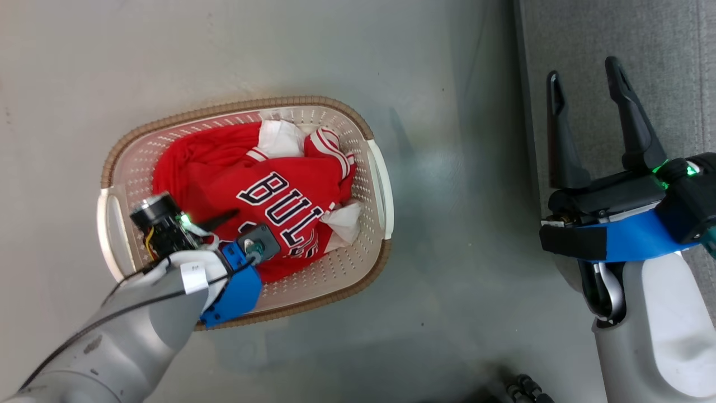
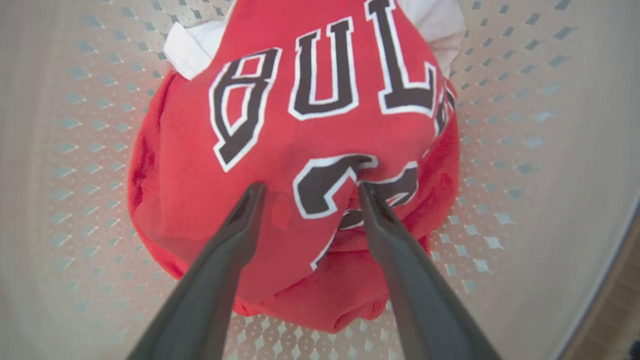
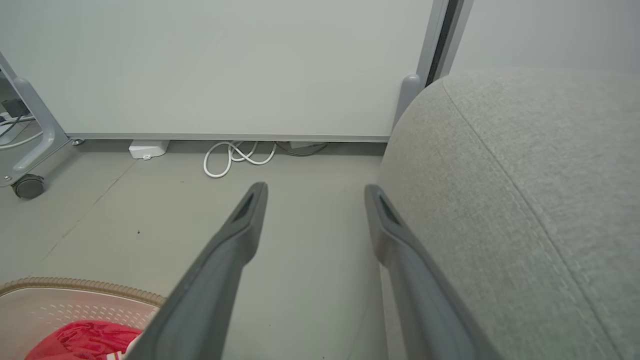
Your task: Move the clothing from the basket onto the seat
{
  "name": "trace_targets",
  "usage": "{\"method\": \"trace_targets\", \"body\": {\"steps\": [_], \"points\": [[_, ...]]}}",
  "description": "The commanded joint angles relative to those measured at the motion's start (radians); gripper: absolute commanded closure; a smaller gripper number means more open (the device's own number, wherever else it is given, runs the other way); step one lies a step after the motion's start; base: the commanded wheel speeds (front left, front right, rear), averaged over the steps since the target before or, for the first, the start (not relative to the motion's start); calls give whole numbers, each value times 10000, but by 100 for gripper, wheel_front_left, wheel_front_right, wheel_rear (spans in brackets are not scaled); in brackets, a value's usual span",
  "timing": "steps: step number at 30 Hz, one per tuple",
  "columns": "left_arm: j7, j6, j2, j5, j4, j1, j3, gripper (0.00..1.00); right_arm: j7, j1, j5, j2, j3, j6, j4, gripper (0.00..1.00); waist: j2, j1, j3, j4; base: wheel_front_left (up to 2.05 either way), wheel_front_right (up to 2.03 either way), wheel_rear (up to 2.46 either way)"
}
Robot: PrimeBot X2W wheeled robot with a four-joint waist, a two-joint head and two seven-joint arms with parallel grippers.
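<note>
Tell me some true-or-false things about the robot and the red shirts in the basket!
1. The red clothing lies inside the basket. True.
2. The left tool is shut tight on the clothing. False: its fingers stand open, with the tips down at the cloth.
3. The right tool is carrying a shirt. False: it is open and empty, beside the grey seat.
4. The basket stands on the floor, not on the seat. True.
</note>
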Motion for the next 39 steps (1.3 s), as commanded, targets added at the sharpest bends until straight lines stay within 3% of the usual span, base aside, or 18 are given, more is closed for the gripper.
{"method": "trace_targets", "body": {"steps": [1, 9, 18, 19, 20, 26, 39], "points": [[-18, 2, -13, 102, 125, -345, -22, 0, -33, -219, -44, -28, -38, 19, -97, 0, 1, -2, 260, -60, 0, 0, 0], [-362, 2, -424, 591, 1058, -1186, -25, 0, -33, -73, -168, -28, -167, 19, -587, 0, 1, -2, 860, -113, 0, 0, 0], [-401, 1, -722, 252, 1549, -1401, -25, 0, -33, 14, -183, -28, -249, 13, -739, 0, 1, -2, 1160, -173, 0, 0, 0], [-374, 1, -737, 248, 1573, -1413, -25, 35, -33, 12, -190, -28, -262, 13, -743, 0, 1, -2, 1176, -162, 0, 0, 0], [-407, 1, -746, 260, 1586, -1455, -26, 100, -33, 12, -205, -28, -269, 13, -750, 0, 1, -2, 1188, -150, 0, 0, 0], [-427, 1, -782, 393, 1656, -1430, -26, 100, -33, -58, -244, -28, -264, 13, -666, 0, 1, -2, 1109, -85, 0, 0, 0], [-1635, 157, -1208, -130, 1694, -1046, 241, 100, -33, 106, -252, -28, -282, 13, -388, 0, 1, -2, -58, 363, 0, 0, 0]]}}
